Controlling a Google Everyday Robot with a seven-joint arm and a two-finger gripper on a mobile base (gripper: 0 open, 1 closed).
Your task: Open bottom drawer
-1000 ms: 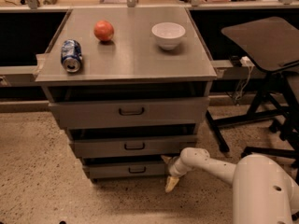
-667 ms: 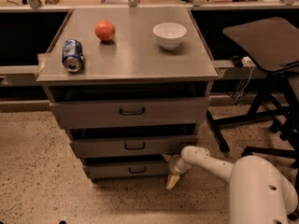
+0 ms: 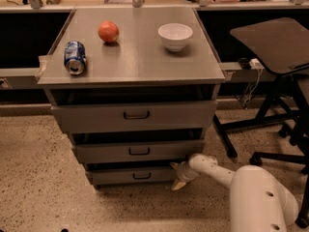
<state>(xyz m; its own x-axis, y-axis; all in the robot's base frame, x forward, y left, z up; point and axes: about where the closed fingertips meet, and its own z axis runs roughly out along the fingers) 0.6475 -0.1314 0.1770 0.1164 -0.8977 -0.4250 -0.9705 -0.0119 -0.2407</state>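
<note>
Camera view, opening of the bottom drawer. The grey metal cabinet with three drawers stood on the speckled floor, its flat top serving as the counter. The bottom drawer, the lowest and narrowest grey front, lay below the counter's front edge, and its small dark loop handle sat untouched at the middle of the front. The white arm's gripper was at the right end of that front, under the counter's front right corner and well aside from the handle. The jaws stood apart, one tan finger by the drawer's upper right corner, the other angled toward the floor; whether either touched the drawer could not be told.

The drawer front appeared to sit no farther forward than the mid-sized grey drawer front above it, so the opening was judged not yet begun or barely begun. A hold on the drawer and the whole outward pull remained.

A red round apple, a white bowl and a blue can lying on its side near the left edge rested on the counter.
</note>
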